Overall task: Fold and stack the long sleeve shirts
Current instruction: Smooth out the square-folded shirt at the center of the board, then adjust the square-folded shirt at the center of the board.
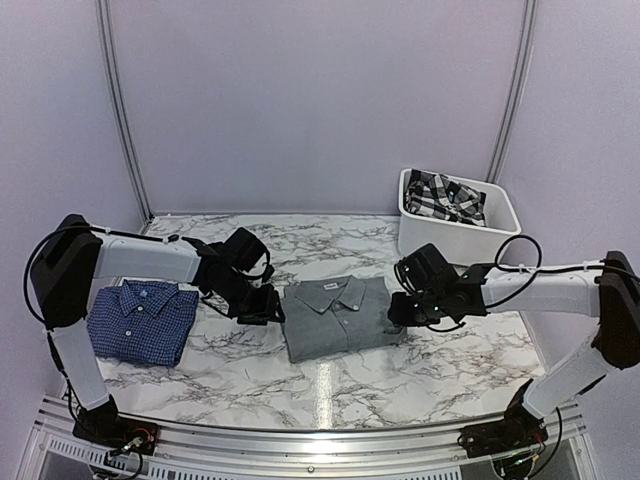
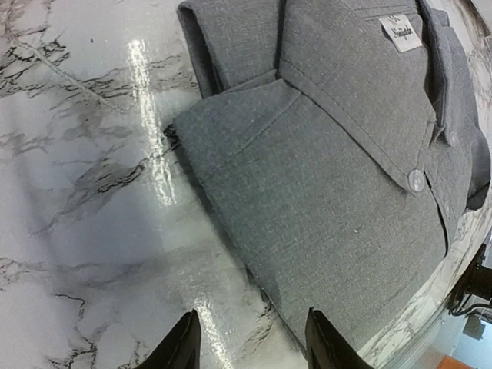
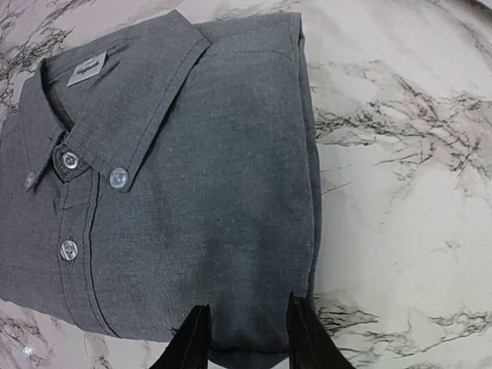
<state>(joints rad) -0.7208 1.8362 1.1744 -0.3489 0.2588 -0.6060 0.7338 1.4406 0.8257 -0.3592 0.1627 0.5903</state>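
Two folded shirts lie on the marble table (image 1: 330, 390). The blue checked shirt (image 1: 140, 320) is at the left and the grey shirt (image 1: 335, 320) at the centre, both with collars pointing to the far side. The arms reach inward, low, flanking the grey one. The left gripper (image 1: 262, 305) stands parted at its left edge, gripping nothing. The right gripper (image 1: 398, 306) stands parted over its right edge. Far right, a white bin (image 1: 505, 215) holds plaid cloth (image 1: 445, 195).
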